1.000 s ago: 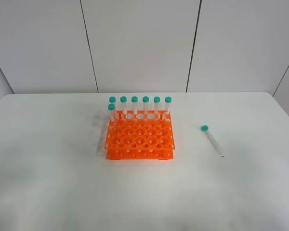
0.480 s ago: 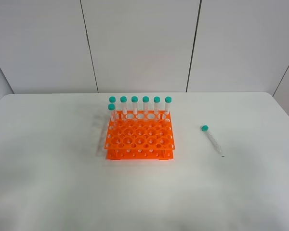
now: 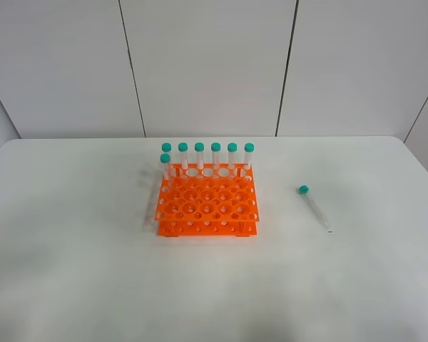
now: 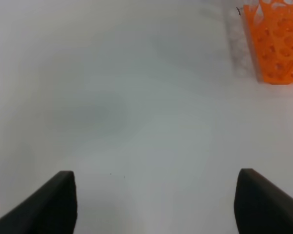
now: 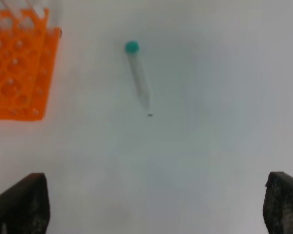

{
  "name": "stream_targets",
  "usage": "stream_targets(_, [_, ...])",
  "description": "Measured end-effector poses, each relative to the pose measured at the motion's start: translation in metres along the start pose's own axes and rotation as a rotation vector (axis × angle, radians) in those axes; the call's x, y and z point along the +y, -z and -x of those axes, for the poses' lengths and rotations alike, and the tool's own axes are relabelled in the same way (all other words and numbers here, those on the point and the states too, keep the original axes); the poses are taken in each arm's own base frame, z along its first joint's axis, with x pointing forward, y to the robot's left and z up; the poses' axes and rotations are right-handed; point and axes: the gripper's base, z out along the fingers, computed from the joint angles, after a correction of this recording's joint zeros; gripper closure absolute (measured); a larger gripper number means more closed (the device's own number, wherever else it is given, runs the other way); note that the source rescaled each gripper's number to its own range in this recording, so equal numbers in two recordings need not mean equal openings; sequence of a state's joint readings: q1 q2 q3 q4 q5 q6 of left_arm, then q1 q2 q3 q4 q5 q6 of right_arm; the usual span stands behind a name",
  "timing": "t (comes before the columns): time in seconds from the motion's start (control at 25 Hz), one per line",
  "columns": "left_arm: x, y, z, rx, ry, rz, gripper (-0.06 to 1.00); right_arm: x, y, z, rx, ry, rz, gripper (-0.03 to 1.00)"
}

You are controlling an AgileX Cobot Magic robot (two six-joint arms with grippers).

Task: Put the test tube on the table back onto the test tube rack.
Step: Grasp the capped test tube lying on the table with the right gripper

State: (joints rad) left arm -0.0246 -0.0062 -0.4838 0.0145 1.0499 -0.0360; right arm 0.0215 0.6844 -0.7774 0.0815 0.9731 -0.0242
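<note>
The test tube (image 3: 315, 209) lies flat on the white tabletop (image 3: 93, 271), to the right of the orange test tube rack (image 3: 207, 203) and well apart from it. Its teal cap points toward the far edge and its conical tip toward the near edge.

It is round and lies loose, so it will likely roll away if one finger touches it before the other. It is also slim and sits low. A grip closed too high would likely miss it, and one too low would scrape the tabletop. The clear wall looks slippery, and held near the tip the tube could tilt and miss its hole. On the way in it could knock the seven standing tubes (image 3: 215, 155) at the back of the rack.

In the right wrist view the test tube (image 5: 139, 78) is ahead of the right jaws, within their span but well short of them. The right jaws are spread wide and hold nothing. The left jaws are just as wide and also empty, above bare tabletop with the rack's corner (image 4: 278, 44) ahead and off to one side.
</note>
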Motion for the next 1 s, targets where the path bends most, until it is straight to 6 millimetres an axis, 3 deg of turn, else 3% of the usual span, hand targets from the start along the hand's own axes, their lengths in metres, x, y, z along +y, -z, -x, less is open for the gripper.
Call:
stream_targets(0.24, [0.0,0.0,0.0,0.0,0.0,0.0,-0.01,-0.005,-0.09,0.057,0.294,-0.003,-0.002,0.02])
stream_targets(0.6, [0.0,0.0,0.0,0.0,0.0,0.0,-0.01,-0.012,-0.218,0.105,0.506,0.031,0.007,0.02])
stream_targets(0.76, [0.0,0.0,0.0,0.0,0.0,0.0,-0.01,-0.005,-0.249,0.113,0.56,0.066,0.017,0.02])
stream_targets(1.0, [0.0,0.0,0.0,0.0,0.0,0.0,-0.01,0.023,-0.264,0.104,0.614,0.161,0.047,0.02])
